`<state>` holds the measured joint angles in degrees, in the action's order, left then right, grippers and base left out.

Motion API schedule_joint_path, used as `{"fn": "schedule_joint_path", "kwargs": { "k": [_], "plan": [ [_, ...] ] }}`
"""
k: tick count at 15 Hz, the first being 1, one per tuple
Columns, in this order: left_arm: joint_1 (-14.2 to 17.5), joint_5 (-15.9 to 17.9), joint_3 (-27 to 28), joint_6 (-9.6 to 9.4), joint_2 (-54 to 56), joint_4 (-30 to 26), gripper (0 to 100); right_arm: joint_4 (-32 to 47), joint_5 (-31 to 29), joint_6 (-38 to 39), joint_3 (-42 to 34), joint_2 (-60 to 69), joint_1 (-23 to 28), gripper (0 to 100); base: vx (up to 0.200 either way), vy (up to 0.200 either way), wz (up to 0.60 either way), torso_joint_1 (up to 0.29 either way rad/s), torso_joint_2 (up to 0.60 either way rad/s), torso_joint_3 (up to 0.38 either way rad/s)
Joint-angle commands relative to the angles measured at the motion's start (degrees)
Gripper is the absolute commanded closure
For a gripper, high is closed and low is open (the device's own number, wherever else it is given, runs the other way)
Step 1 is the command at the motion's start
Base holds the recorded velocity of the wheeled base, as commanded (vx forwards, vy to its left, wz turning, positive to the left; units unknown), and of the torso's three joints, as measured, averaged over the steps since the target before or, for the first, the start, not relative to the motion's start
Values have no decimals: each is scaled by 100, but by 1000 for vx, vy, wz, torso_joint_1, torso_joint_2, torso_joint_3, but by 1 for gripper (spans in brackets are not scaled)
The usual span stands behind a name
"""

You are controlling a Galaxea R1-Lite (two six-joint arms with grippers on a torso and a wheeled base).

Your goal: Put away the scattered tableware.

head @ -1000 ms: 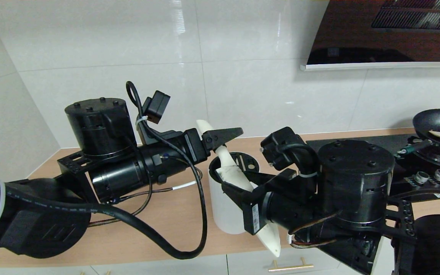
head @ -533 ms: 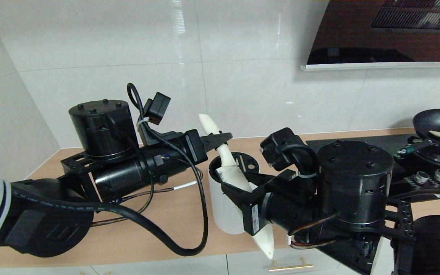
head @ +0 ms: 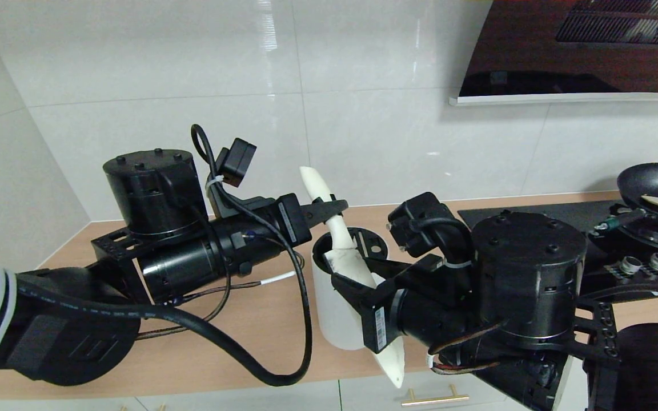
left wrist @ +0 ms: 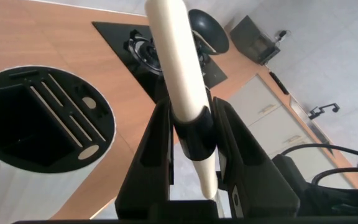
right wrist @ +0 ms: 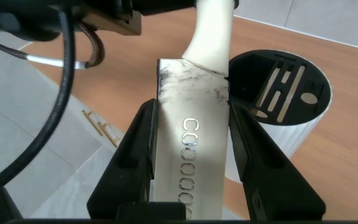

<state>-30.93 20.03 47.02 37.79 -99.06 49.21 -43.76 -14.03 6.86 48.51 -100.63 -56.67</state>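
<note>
Two grippers share one white knife (head: 341, 240). Head: left gripper (head: 329, 206) pinches the handle, right gripper (head: 356, 278) clamps the blade; holder (head: 334, 325) at 6 o'clock of left gripper. Left wrist: handle squeezed. Right wrist: blade seemingly gripped. Handover, I judge; next, one releases and the other slots it.

Both arms (head: 192, 262) are finished matte black; screw-ringed cylindrical joints (head: 526, 251), a looped black cable (head: 306, 319) and a white zip tie (head: 212, 181) are seen.

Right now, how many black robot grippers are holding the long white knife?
2. The left gripper grips the handle of the long white knife; the right gripper clamps its blade. Both are above the white round holder with the black slotted top.
</note>
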Motion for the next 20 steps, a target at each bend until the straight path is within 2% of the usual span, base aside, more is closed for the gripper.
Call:
{"fn": "schedule_joint_path", "kwargs": {
  "k": [1, 2, 8, 10, 12, 14, 15, 16, 18, 19, 20],
  "plan": [
    [-1, 1, 0, 9, 27, 9, 100, -1, -38, -1, 1, 0, -2, 100, 0, 0, 0, 0, 0, 0],
    [-1, 1, 0, 18, 36, 9, 100, -1, -56, -1, 1, -9, -2, 0, 0, 0, 0, 0, 0, 0],
    [34, -8, 9, 18, 264, 115, 100, -211, -135, -18, -17, 369, 86, 0, 0, 0, 0, 0, 0, 0],
    [280, 1, 167, -17, 669, 115, 100, -211, -153, -62, -17, 923, 447, 0, 0, 0, 0, 0, 0, 0],
    [711, 10, 712, -61, 783, 97, 100, -176, -135, -97, -8, 1380, 737, 0, 0, 0, 0, 0, 0, 0],
    [1133, 10, 1152, -211, 748, 88, 100, -176, -126, -194, -8, 1582, 886, 0, 0, 0, 0, 0, 0, 0],
    [1212, 10, 1187, -272, 739, 97, 100, -176, -126, -194, -8, 1582, 913, 0, 0, 0, 0, 0, 0, 0],
    [1273, 19, 1152, -685, 765, 115, 100, -176, -109, -194, 1, 1547, 974, 0, 0, 0, 0, 0, 0, 0],
    [1247, 19, 1020, -1301, 757, 115, 100, -176, -109, -194, -8, 1441, 974, 0, 0, 0, 0, 0, 0, 0],
    [1168, 54, 1073, -1555, 695, 115, 100, -176, -109, -194, -8, 1424, 983, 0, 0, 0, 0, 0, 0, 0],
    [1106, 133, 1345, -1599, 572, 106, 100, -176, -109, -194, -8, 1389, 992, 0, 0, 0, 0, 0, 0, 0]
  ]
}}
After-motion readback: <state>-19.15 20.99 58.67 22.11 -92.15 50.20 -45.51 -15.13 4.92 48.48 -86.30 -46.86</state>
